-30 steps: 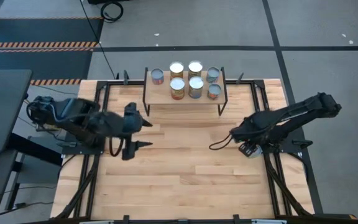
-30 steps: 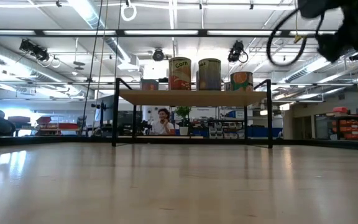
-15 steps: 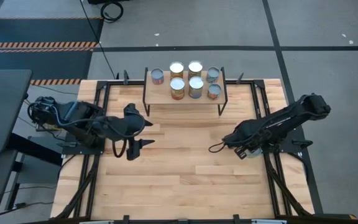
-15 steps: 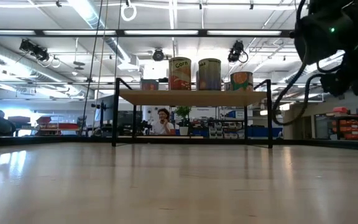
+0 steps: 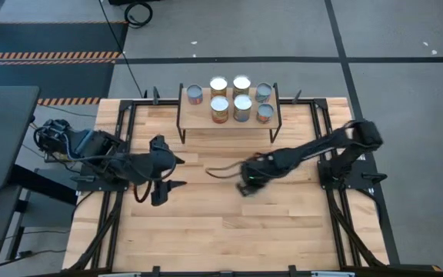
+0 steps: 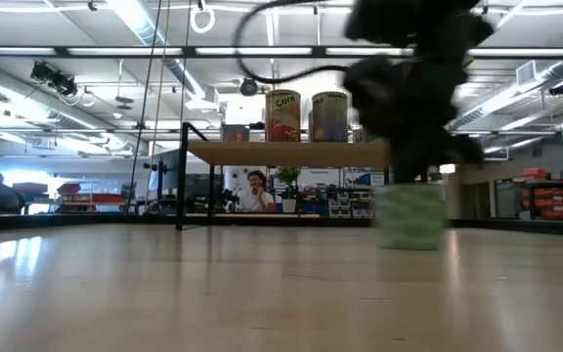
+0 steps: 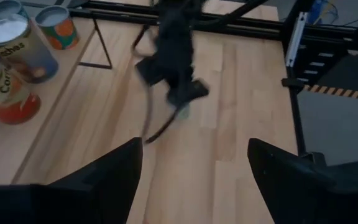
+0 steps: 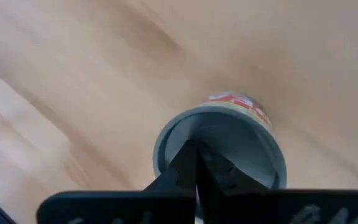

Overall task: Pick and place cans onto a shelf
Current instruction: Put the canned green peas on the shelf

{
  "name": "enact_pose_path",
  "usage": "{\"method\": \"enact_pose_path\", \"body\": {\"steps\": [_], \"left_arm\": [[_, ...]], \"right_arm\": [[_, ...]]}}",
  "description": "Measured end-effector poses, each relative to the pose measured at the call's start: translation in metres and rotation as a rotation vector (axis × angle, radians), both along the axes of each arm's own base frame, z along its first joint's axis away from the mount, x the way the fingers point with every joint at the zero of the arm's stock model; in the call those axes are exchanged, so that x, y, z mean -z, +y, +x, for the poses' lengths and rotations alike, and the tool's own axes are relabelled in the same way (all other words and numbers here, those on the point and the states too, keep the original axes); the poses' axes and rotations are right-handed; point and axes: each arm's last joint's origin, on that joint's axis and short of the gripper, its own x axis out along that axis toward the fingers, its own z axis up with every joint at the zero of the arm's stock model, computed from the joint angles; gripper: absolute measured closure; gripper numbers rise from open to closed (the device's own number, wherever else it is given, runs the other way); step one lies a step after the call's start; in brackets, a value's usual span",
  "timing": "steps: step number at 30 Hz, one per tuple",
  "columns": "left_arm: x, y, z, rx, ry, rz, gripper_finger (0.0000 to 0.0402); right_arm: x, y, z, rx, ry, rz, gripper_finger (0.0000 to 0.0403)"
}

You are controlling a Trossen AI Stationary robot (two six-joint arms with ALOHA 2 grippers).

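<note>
Shelf [image 5: 229,120]: I see it at the table's [image 5: 229,231] far edge.
On shelf: seven cans [image 5: 220,108].
Before shelf, mid-table: eighth can [image 6: 411,217].

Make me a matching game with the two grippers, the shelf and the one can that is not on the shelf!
Things:
1. left gripper
2. right gripper
3. shelf
4. lone can

States:
A. shut
B. carries seven cans
C. open
D. right under the right gripper

Pairs: 1-C, 2-A, 3-B, 4-D
</note>
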Motion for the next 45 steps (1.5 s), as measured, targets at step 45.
{"method": "enact_pose_path", "body": {"steps": [45], "left_arm": [[0.127, -0.032, -0.035, -0.611, 0.158, -0.171, 0.0106]], "right_arm": [[0.011, -0.005, 0.057, -0.043, -0.363, -0.193, 0.0399]]}}
